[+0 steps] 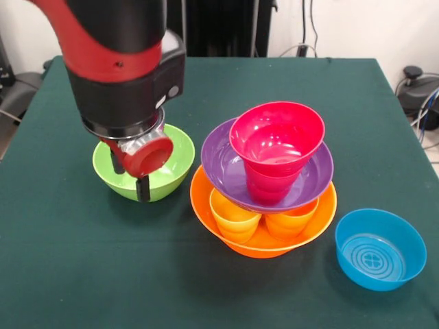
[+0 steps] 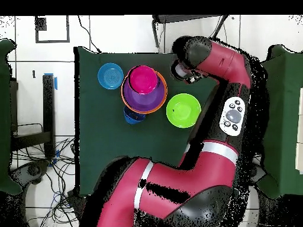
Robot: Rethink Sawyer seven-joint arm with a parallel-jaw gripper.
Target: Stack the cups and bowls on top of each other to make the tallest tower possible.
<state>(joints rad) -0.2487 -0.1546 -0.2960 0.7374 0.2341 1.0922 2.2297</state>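
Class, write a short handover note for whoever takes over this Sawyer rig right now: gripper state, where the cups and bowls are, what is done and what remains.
Gripper: over the lime green plastic bowl's near rim; open.
Tower: large orange plastic bowl as base, two orange-yellow cups inside, purple bowl resting on them, red cup, red bowl on top.
Loose: lime green bowl, light blue ringed bowl, dark blue bowl behind the tower.
Left: add the loose bowls.
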